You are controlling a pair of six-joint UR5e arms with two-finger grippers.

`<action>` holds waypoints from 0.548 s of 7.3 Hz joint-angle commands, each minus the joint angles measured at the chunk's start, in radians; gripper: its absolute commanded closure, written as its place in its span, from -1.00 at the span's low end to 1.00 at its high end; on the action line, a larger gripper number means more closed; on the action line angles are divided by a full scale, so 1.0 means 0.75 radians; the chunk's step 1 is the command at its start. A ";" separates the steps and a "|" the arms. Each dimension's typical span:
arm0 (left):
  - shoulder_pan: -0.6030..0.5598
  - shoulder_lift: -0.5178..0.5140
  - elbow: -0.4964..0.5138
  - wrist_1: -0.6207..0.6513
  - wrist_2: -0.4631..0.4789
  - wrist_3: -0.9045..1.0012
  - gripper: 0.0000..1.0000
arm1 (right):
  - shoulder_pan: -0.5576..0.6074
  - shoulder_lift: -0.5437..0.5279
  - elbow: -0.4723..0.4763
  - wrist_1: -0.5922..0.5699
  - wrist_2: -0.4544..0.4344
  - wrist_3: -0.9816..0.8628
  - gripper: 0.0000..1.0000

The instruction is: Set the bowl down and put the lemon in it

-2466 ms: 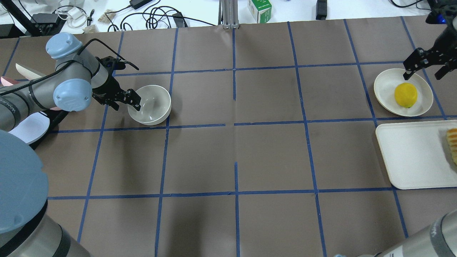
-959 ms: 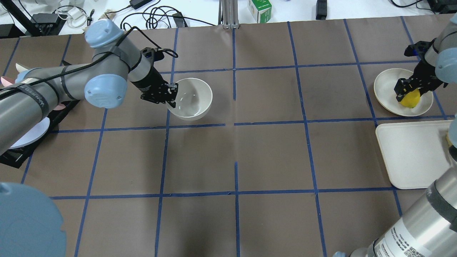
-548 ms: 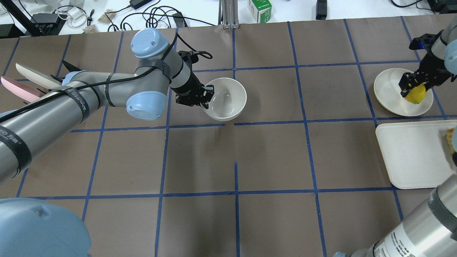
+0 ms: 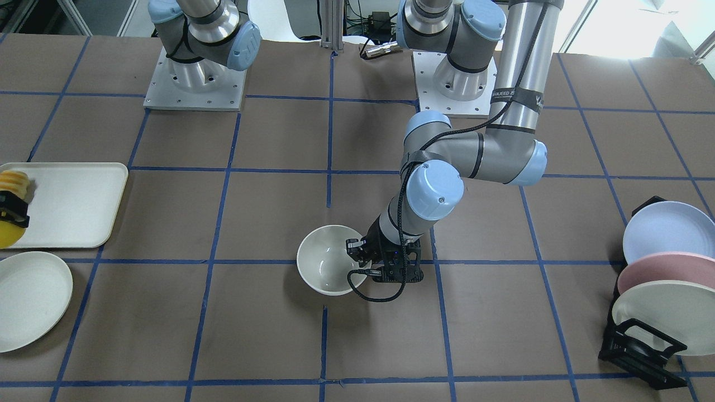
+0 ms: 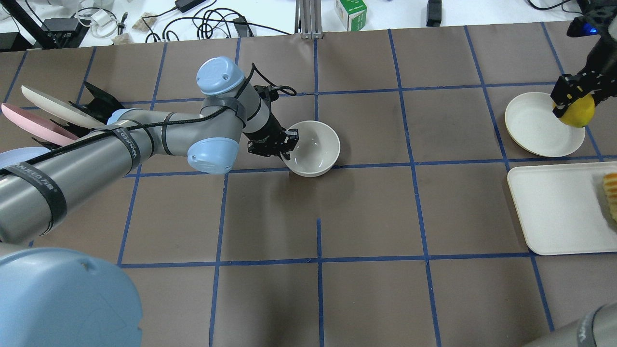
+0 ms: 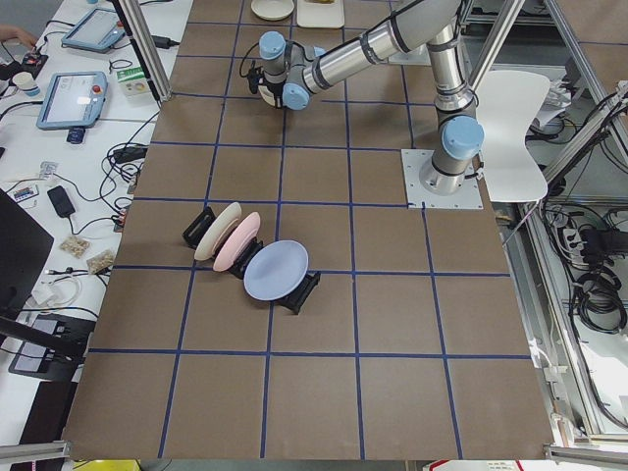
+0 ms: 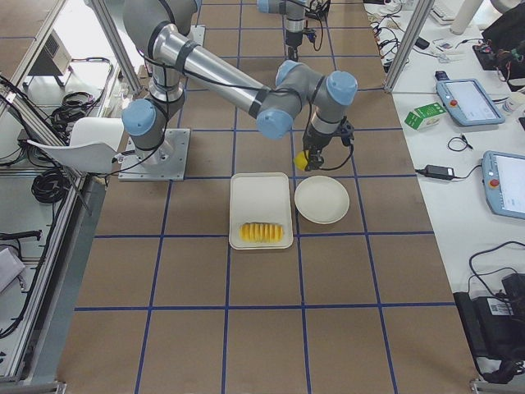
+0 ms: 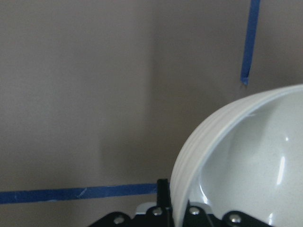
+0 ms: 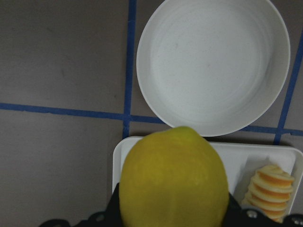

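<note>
Front view: your left gripper [image 4: 357,252] pinches the rim of the bowl [image 4: 327,265]. The bowl is upright near the middle of the table [image 4: 503,346], over a blue tape line [image 4: 251,261].
Overhead view: your right gripper [image 5: 571,95] is clamped on the lemon [image 5: 580,111], lifted over the edge of the flat plate [image 5: 530,125]. The tray [image 5: 549,212] lies just beside that plate.
Left side view: the racked plates [image 6: 250,263] stand well apart from the bowl. You cannot judge either claw here.
Right side view: the lemon hangs in the near arm's claw, close to plate and tray.
Left wrist view: the bowl's wall runs into the claw at the bottom edge, gripped inside and outside.
Right wrist view: the lemon fills the lower frame, gripped at both sides, with plate and tray beneath. You see the sliced piece [image 9: 267,187] on the tray.
</note>
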 commanded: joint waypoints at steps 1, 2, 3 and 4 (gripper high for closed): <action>-0.001 0.060 0.019 0.014 0.013 0.005 -1.00 | 0.162 -0.150 0.017 0.091 0.026 0.156 0.64; 0.007 0.121 0.036 -0.078 0.021 0.007 -1.00 | 0.253 -0.154 0.017 0.093 0.047 0.294 0.66; 0.054 0.205 0.115 -0.299 0.129 0.062 -1.00 | 0.366 -0.152 0.017 0.091 0.067 0.419 0.67; 0.119 0.278 0.241 -0.579 0.152 0.220 -1.00 | 0.498 -0.142 0.017 0.077 0.090 0.586 0.68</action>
